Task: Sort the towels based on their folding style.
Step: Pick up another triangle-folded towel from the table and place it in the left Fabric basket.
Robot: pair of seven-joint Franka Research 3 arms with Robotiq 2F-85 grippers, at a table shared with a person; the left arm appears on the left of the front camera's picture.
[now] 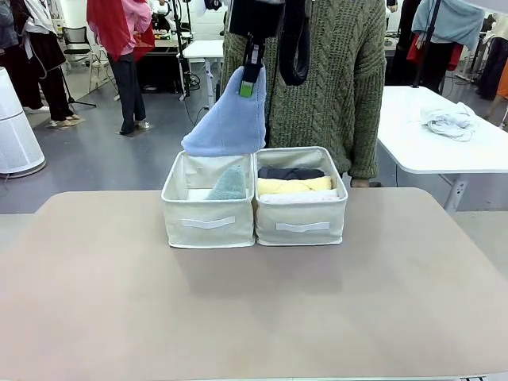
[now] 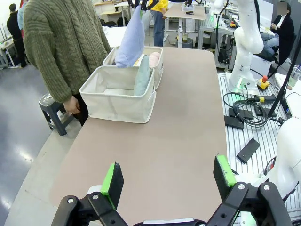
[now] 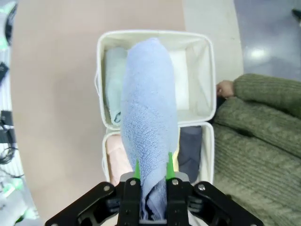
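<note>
1. Left gripper (image 2: 168, 181): fingers spread wide with nothing between them, hovering over the bare beige tabletop (image 1: 254, 302), well apart from the left cream fabric bin (image 1: 208, 199).
2. Left cream fabric bin: the landmark, standing at the table's far middle. Inside it, against its right wall, a pale green pointed terry cone towel (image 1: 229, 184) standing upright.
3. Lavender-blue terry cone towel (image 1: 230, 119): hanging in the air directly above the left bin, wide end down, clear of the bin's rim.
4. Right gripper (image 1: 248, 86): above the left bin, fingers clamped on the narrow tip of the lavender-blue cone.
5. Right cream fabric bin (image 1: 301, 198): touching the left bin's right side. Holding a dark grey roll (image 1: 290, 172) at the far side, then a yellow roll (image 1: 294, 186), and a pale pink roll (image 1: 298, 197) nearest.
6. Person in an olive cable-knit sweater (image 1: 333, 79): standing just behind both bins, one hand (image 3: 225, 88) near the left bin's far edge.
</note>
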